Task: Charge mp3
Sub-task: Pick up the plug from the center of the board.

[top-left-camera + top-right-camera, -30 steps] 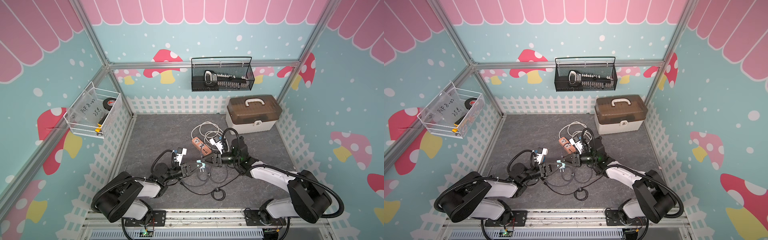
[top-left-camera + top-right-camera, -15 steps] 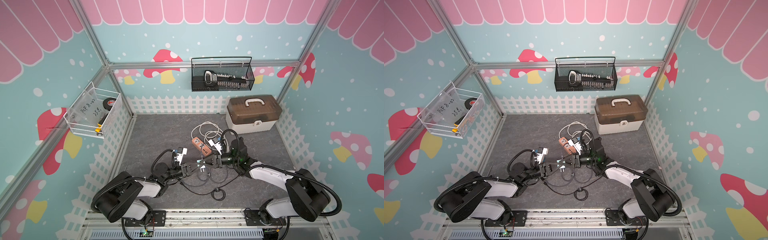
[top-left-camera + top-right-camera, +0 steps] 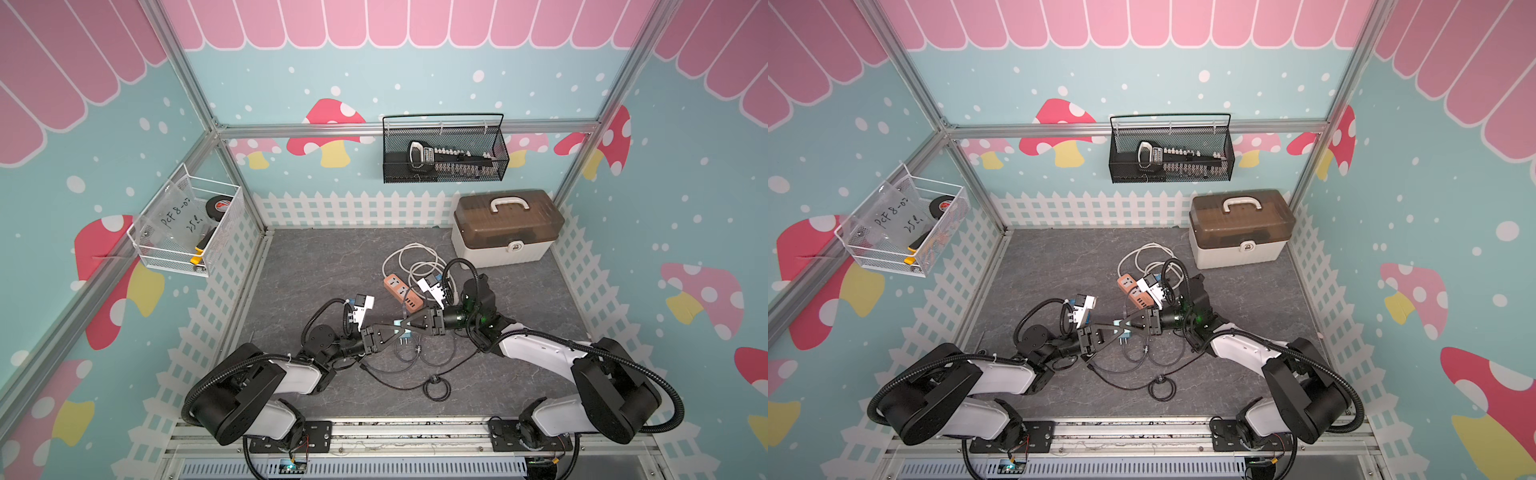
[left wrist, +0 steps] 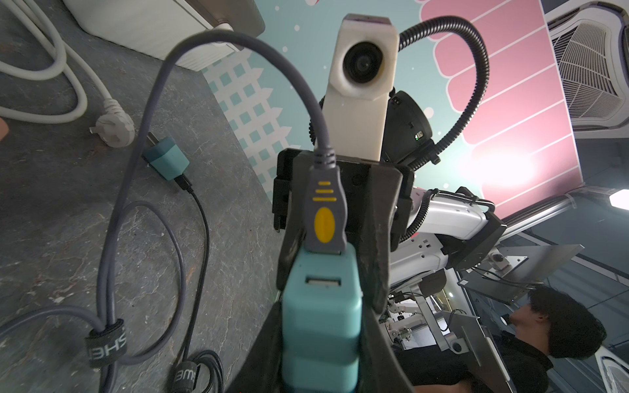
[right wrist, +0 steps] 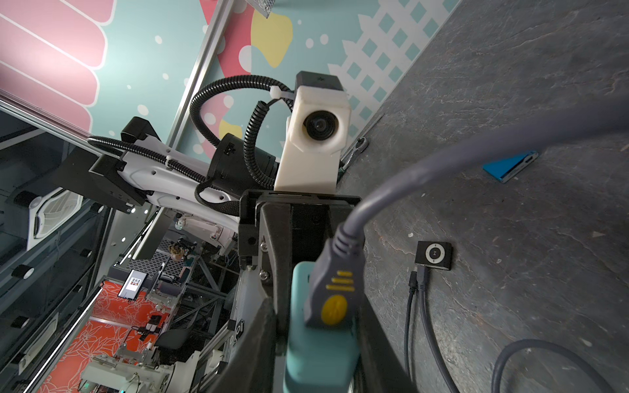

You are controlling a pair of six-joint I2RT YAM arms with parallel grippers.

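Sitting clamped in the left tool, teal charger faces right tool.

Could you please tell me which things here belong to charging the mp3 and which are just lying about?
Job: charger in the left pincer, grey cable plugged into it, mp3, power strip.
Lying about: toolbox, black basket, white basket, tape.

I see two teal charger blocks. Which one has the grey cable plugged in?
The raised teal block, clamped in the left gripper; the other block lies on the mat with a thin black cable.
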